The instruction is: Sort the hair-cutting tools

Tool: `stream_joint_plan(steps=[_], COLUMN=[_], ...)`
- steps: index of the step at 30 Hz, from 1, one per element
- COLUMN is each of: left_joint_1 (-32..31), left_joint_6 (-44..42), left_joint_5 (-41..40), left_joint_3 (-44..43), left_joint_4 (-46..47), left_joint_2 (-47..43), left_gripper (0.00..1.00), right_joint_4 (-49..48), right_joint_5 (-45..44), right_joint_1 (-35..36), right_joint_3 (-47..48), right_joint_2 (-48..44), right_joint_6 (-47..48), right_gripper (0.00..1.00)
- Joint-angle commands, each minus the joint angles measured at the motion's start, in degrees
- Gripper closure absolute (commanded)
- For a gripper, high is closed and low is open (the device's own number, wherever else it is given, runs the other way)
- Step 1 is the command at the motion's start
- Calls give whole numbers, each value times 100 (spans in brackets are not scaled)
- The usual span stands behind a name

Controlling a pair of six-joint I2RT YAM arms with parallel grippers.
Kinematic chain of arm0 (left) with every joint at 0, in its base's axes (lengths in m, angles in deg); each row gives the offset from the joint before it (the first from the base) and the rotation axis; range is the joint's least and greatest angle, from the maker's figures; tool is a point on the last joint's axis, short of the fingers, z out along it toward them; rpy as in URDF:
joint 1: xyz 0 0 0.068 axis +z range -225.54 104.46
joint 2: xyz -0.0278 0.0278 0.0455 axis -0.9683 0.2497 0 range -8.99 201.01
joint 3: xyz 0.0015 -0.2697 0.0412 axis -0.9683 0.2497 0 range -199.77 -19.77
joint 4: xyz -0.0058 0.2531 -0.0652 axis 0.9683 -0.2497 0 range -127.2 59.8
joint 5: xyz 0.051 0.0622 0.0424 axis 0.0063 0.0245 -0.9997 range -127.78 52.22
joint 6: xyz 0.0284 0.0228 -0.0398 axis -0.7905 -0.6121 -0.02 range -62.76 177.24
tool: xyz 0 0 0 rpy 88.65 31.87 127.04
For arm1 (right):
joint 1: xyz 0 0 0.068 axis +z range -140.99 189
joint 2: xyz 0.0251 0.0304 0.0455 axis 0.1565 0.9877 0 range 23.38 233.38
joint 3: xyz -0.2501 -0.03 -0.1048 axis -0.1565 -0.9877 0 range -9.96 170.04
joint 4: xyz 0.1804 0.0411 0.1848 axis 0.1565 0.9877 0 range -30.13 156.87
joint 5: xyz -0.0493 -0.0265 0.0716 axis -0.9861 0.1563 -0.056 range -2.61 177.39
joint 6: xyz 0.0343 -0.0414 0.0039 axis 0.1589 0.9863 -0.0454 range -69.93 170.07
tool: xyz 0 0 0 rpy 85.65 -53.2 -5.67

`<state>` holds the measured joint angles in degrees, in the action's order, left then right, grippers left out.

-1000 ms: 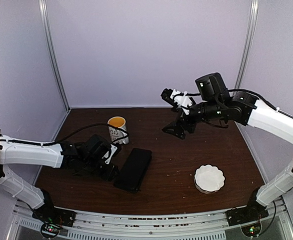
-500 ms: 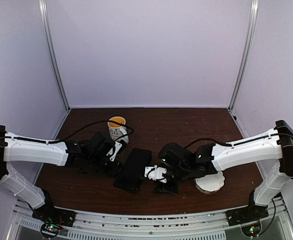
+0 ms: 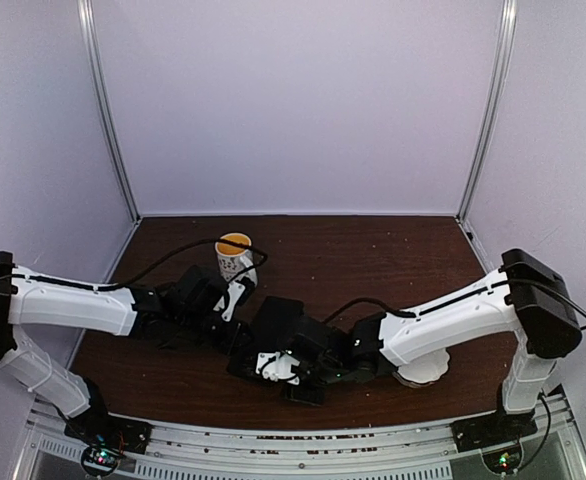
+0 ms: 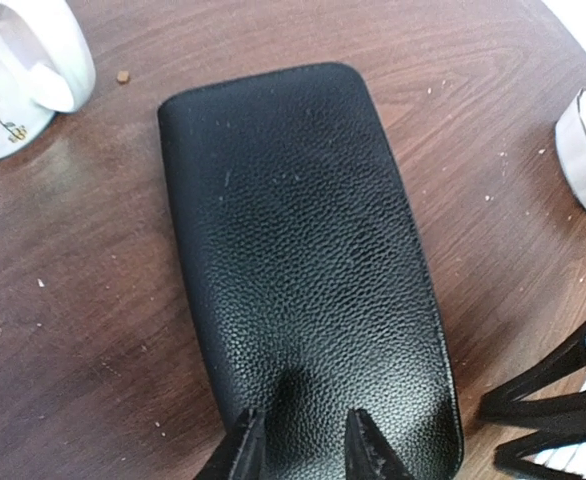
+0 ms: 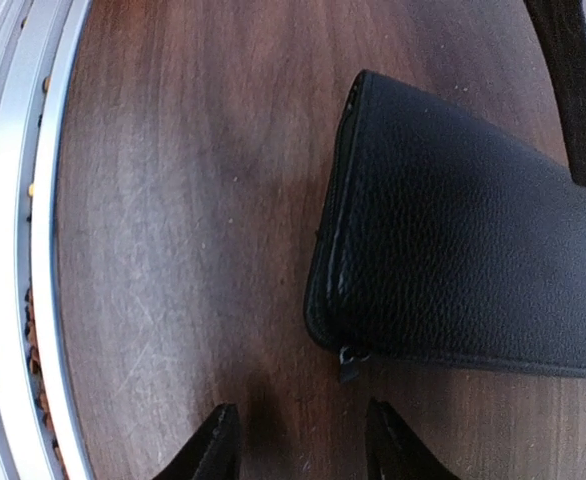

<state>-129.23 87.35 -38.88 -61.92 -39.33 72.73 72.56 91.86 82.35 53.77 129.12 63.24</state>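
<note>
No scissors or black clip pieces show in any view. The black zip case (image 3: 276, 328) lies shut on the table. My left gripper (image 3: 235, 335) is at its left side; in the left wrist view (image 4: 301, 425) its jaws are slightly apart with the tips resting on the case's leather top (image 4: 303, 230). My right gripper (image 3: 263, 368) is low at the case's near end. In the right wrist view (image 5: 303, 420) it is open and empty, just short of the zipper pull (image 5: 348, 362) on the case's corner (image 5: 473, 260).
A white patterned mug (image 3: 235, 258) stands behind the case, also in the left wrist view (image 4: 23, 70). A white scalloped dish (image 3: 423, 368) sits at the right, partly behind my right arm. The metal rail (image 5: 13, 250) of the table's front edge is close to my right gripper.
My right arm has swung from high at the back down to the near end of the case. My left gripper has shifted slightly right onto the case.
</note>
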Motion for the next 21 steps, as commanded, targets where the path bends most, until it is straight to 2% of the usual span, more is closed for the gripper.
stream_joint_plan(steps=[1, 9, 14, 18, 21], left_joint_1=[-27, -27, -27, -27, -27], left_joint_6=[108, 234, 219, 185, 142], left_joint_5=[-160, -321, -355, -373, -353], left_joint_3=[120, 370, 404, 402, 355], left_joint_4=[130, 156, 140, 126, 77], left_joint_2=[-352, -744, -806, -790, -758], left_gripper=[69, 67, 66, 66, 66], right_joint_4=[5, 141, 271, 364, 496], right_joint_5=[-515, -700, -765, -894, -975], right_joint_1=[76, 101, 101, 108, 106], right_joint_3=[332, 671, 883, 977, 1024], right_joint_2=[266, 645, 867, 940, 879], right_joint_6=[-144, -210, -251, -311, -333], right_gripper=[56, 61, 70, 84, 87])
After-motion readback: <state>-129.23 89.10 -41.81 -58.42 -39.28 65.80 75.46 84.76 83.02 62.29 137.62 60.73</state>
